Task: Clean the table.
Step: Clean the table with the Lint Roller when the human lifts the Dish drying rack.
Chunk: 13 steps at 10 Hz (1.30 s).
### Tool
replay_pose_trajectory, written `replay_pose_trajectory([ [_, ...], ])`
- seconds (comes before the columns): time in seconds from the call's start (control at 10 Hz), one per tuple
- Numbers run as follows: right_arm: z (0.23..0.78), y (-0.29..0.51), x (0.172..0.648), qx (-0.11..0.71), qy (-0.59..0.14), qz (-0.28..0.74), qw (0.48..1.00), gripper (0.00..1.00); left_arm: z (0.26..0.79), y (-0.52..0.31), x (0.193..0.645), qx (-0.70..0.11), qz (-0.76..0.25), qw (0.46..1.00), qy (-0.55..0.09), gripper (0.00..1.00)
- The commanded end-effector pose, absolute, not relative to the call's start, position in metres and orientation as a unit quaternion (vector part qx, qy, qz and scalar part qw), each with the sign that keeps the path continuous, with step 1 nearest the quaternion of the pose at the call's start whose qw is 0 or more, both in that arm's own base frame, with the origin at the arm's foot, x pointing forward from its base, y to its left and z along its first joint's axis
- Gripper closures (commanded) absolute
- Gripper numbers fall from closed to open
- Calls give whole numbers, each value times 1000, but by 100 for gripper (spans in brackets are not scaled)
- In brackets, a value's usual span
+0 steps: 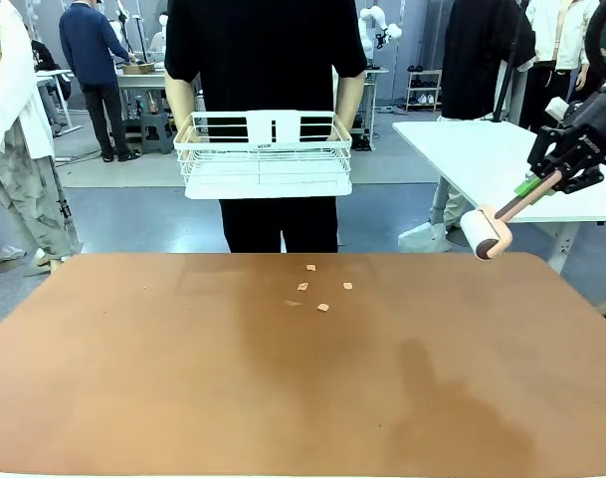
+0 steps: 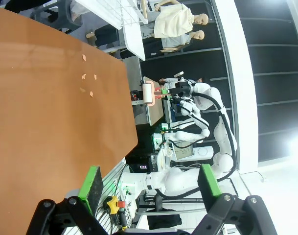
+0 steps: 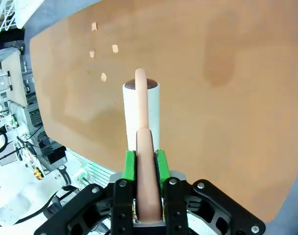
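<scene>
Right hand grasping lint roller, raised near far right corner of table, left hand released

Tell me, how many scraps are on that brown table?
5 scraps, clustered toward the table's far edge: one farthest, two side by side, one nearest, one faint beside that. Tinier bits may escape notice.

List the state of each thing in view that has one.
table: small scraps lying near its far edge
lint roller: in the air, off the table
right gripper: shut on the lint roller's handle
left gripper: open, empty
wire rack: held up by the person, looks empty
</scene>
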State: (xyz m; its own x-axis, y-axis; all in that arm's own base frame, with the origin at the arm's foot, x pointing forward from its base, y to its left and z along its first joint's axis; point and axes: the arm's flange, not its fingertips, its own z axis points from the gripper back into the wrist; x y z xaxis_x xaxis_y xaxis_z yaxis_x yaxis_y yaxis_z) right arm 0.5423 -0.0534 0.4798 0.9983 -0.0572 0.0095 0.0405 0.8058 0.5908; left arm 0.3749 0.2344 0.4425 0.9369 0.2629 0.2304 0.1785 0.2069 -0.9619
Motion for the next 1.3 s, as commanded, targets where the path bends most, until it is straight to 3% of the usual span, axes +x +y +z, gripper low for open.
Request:
replay_pose_trajectory([
  [0.0,481,-58,538,304,-13,-25,952,79,443,237,373,-628,29,757,-177,0],
  [0.5,479,-59,542,308,-14,-29,951,79,443,237,373,-628,29,757,-177,0],
  [0.8,428,-27,594,351,1,-23,936,79,443,237,373,-628,29,757,-177,0],
  [1.2,377,5,618,382,9,-7,924,79,443,237,373,-628,29,757,-177,0],
])
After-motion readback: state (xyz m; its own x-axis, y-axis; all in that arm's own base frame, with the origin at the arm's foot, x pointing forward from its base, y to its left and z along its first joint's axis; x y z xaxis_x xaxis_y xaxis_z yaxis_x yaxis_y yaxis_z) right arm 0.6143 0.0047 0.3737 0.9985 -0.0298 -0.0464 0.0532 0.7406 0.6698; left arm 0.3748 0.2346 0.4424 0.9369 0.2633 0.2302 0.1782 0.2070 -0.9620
